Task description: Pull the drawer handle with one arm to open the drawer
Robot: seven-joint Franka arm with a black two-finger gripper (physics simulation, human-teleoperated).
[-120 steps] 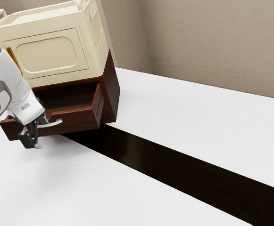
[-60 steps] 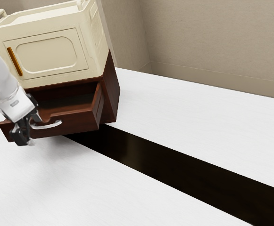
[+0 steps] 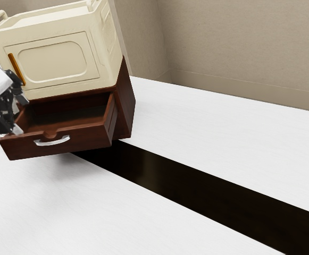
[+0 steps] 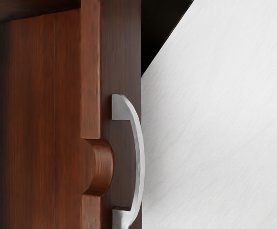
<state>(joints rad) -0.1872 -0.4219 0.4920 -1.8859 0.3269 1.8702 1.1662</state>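
Observation:
My gripper is at the exterior view's left, above the left end of the drawer front, its two fingers apart with nothing between them. The drawer stands pulled out of the dark red-brown cabinet, its inside showing. On its front, the curved silver handle is apart from the gripper. In the wrist view the handle runs along the drawer front, beside the rounded notch in the top edge.
A cream box with an orange-brown handle rests on the cabinet, close to the gripper. A black strip crosses the white surface from beneath the drawer. A beige wall rises behind.
My gripper has risen and moved toward the exterior view's left, away from the handle, uncovering it and the drawer front. The drawer looks to have stayed where it was, pulled out.

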